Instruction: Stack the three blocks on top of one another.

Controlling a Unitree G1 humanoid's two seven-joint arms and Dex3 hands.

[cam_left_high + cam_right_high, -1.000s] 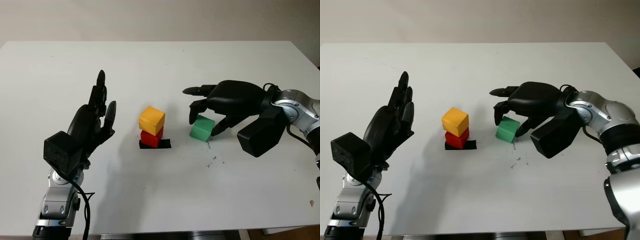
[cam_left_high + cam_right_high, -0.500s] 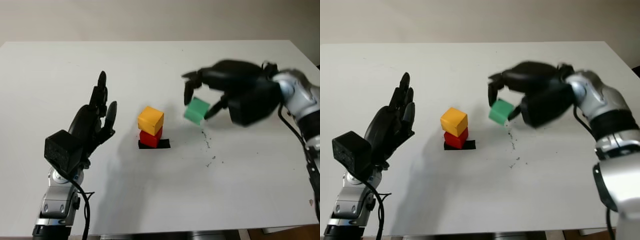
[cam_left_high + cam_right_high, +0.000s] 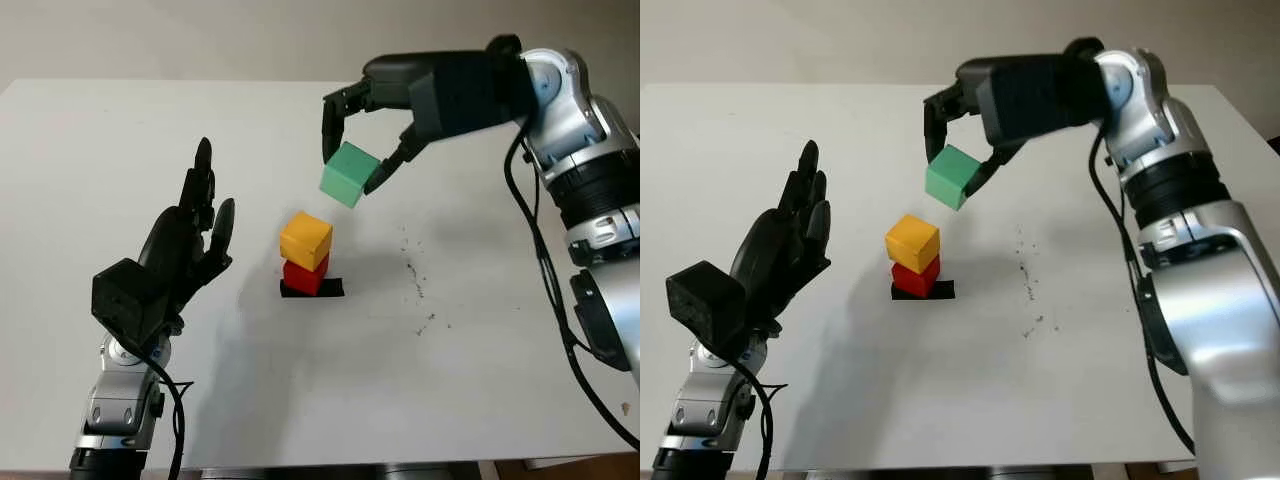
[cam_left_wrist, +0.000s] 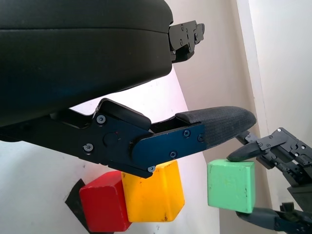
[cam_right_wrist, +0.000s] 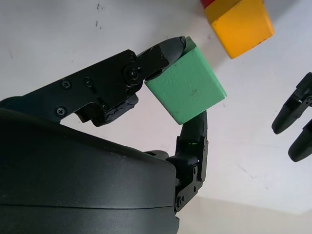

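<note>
Green block (image 3: 349, 174) is pinched between the fingers of the right hand (image 3: 372, 120), held in the air above and slightly right of the yellow block (image 3: 306, 240), which is stacked on the red block (image 3: 301, 277). Left hand (image 3: 185, 250) is held open, well left of the stack.

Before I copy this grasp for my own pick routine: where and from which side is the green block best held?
Pinch two opposite flat side faces from above, as the right hand does now with the green block. That leaves its bottom face free to land on the yellow block, which sits on the red block. The left hand is open, raised beside the stack.
</note>
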